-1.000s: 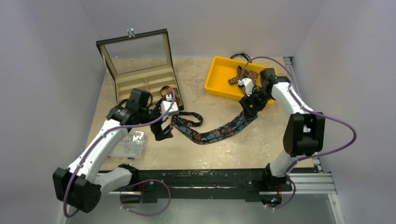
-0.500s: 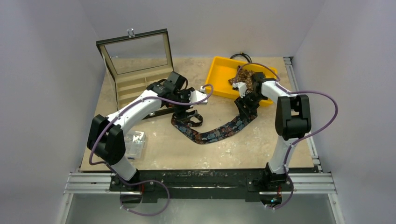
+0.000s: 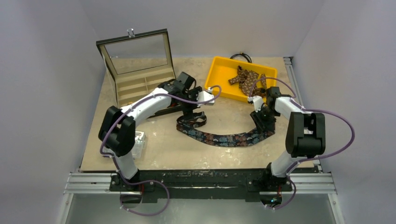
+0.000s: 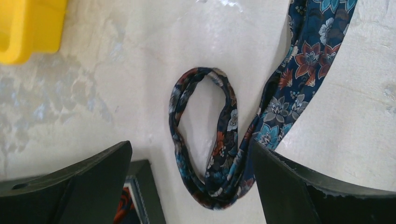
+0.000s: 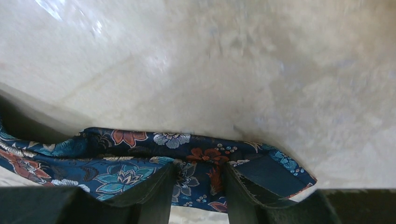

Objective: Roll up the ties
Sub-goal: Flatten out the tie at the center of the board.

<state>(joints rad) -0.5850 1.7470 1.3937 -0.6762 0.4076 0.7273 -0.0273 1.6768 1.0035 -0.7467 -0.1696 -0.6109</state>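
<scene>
"What's that end effector (image 5: 198, 179) got hold of?"
"The broad end of the navy floral tie (image 5: 140, 163). It's pinched tight, low over the pale marbled tabletop (image 5: 233, 70)."

The navy floral tie (image 4: 308, 56) is woven cloth with a faint sheen. The counter (image 4: 130, 60) looks like glossy mottled stone, and the yellow tray (image 4: 28, 25) is smooth plastic.

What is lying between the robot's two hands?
A dark blue flowery tie lies on the table, curving from the left gripper to the right gripper. The top view shows it.
</scene>
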